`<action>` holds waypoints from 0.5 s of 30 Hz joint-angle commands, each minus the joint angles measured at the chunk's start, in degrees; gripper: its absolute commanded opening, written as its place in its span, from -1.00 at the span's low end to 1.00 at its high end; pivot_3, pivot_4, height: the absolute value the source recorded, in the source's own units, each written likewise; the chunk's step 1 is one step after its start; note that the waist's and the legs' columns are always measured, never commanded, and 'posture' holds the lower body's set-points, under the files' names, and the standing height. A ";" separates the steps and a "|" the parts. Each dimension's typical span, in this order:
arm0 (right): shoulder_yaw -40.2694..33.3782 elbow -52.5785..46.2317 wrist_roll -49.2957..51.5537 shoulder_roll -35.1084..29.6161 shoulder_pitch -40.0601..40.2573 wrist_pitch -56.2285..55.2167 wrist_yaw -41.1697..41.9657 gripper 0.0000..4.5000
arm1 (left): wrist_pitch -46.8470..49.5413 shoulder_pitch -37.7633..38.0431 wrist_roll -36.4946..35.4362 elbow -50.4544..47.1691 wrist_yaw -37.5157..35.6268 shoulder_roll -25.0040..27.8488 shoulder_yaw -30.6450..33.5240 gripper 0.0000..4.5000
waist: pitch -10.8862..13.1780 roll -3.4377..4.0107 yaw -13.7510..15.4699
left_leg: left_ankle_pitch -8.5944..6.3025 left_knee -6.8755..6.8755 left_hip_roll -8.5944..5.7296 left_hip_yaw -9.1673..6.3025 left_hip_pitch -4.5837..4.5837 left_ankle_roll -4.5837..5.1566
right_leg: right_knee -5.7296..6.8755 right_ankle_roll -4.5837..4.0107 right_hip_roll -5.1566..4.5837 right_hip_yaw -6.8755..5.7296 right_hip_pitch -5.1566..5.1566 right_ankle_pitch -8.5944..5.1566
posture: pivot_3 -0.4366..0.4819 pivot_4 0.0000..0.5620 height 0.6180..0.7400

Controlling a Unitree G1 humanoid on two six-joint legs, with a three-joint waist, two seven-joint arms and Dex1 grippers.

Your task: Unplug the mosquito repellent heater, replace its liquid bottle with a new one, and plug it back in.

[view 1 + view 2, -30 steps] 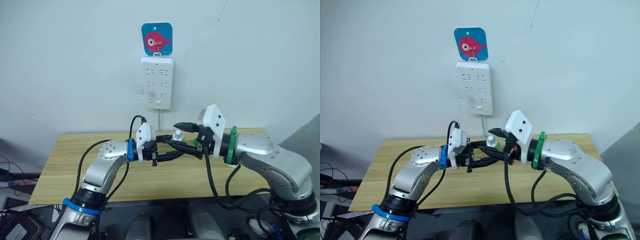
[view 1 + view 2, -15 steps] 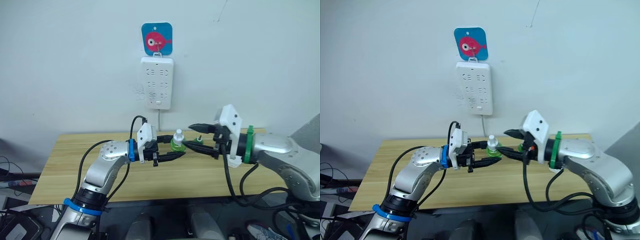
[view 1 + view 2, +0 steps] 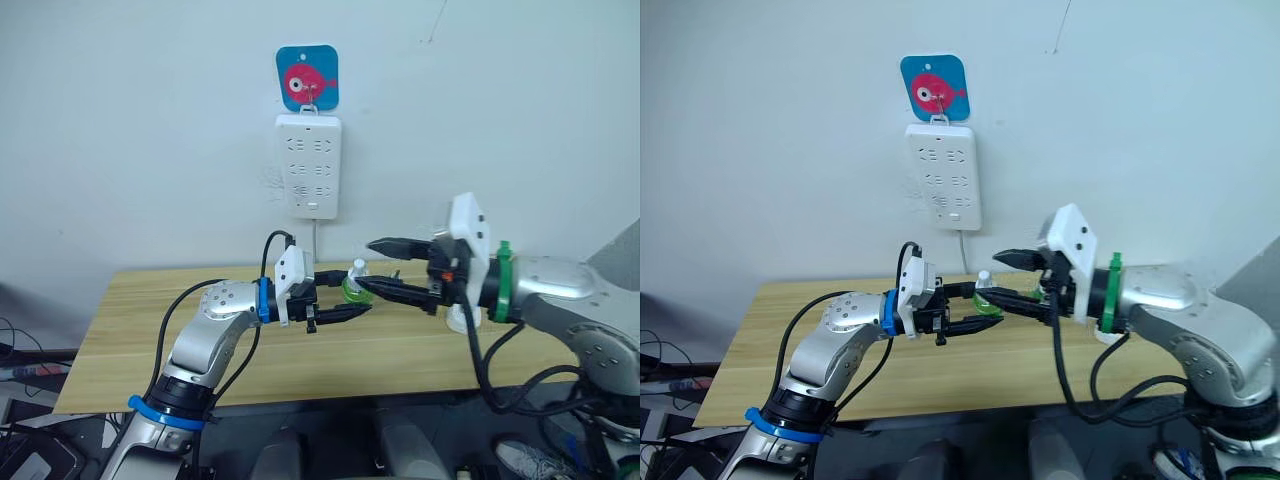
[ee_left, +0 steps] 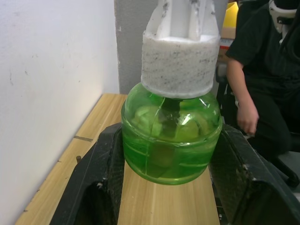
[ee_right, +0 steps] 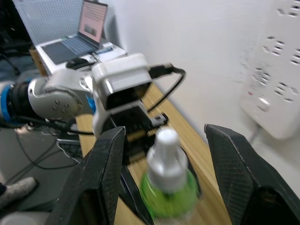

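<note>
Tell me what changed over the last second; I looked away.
The right gripper moved in toward the capped green bottle, with fingers still open near its white cap. The left gripper stayed shut on the bottle above the table.

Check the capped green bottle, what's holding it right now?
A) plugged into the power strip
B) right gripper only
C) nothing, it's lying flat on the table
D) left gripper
D: the left wrist view shows the green bottle with its white cap clamped upright between the left gripper's two black fingers, while the right gripper stands open near the cap without closing on it.
</note>
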 commanded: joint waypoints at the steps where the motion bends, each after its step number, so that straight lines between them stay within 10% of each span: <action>1: 1.18 0.76 -0.42 0.73 -1.65 -0.11 -0.53 0.25 | -1.01 -0.69 0.19 -1.62 -0.31 -0.27 -0.35 -0.02 | 0.00 0.00 0.05 | 0.00 0.00 0.00 -0.01 0.00 0.00 | 0.00 0.00 -0.01 0.01 0.00 0.00 | -0.40 -0.55 0.88; 10: 2.49 1.94 0.50 1.14 -2.71 -0.06 1.11 -0.89 | -0.83 -0.08 0.33 -2.06 -0.15 0.08 0.19 -0.02 | 0.00 0.00 0.10 | 0.00 0.00 -0.01 -0.06 0.00 0.00 | 0.00 0.00 -0.03 0.00 0.00 0.00 | -0.35 -0.54 0.88; 15: 2.28 1.21 0.03 0.46 -3.55 -1.25 1.77 -0.92 | -0.59 0.29 0.50 -2.23 0.10 0.00 0.13 -0.02 | 0.00 0.00 0.10 | 0.00 0.00 -0.01 -0.07 0.00 0.00 | 0.00 0.00 -0.03 0.00 0.00 0.00 | -0.35 -0.54 0.88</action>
